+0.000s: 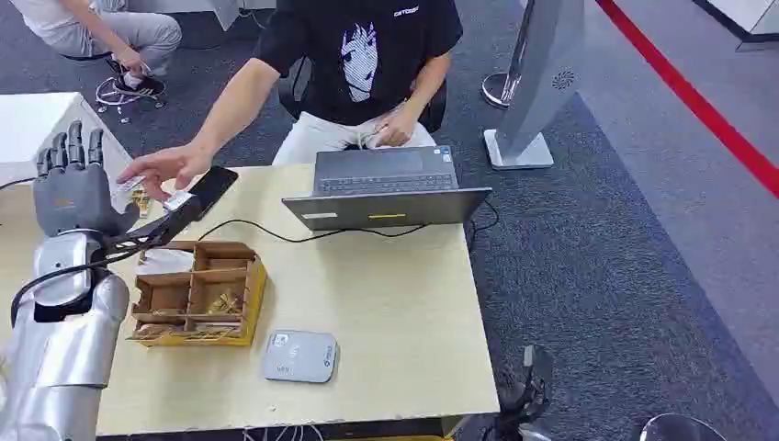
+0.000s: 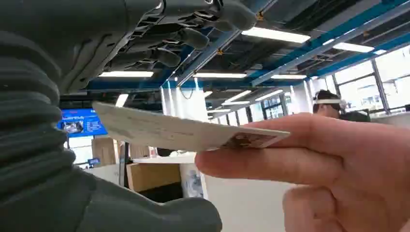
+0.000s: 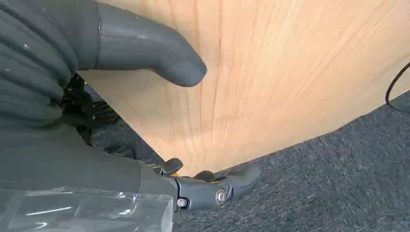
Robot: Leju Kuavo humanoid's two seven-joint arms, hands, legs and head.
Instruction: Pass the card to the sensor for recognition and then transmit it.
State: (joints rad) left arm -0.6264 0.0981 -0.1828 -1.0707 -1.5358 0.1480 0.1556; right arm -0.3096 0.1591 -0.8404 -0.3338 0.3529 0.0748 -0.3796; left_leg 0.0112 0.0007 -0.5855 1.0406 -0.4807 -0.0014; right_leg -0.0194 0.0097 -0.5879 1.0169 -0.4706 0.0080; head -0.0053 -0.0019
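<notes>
Card (image 2: pixel 183 130) (one) pinched by person's hand (image 1: pixel 165 167); left hand (image 1: pixel 73 188) spread, holding nothing; right hand (image 3: pixel 72 96) unclear

The pale wooden worktop (image 1: pixel 395 303) stands on grey carpet (image 1: pixel 606 266). An open laptop (image 1: pixel 386 188) sits at its far edge with a black cable (image 1: pixel 266 234) trailing beside it. A compartmented cardboard tray (image 1: pixel 197 294) lies near the left side, and a flat grey sensor pad (image 1: pixel 299 356) lies just beside it toward the near edge.
</notes>
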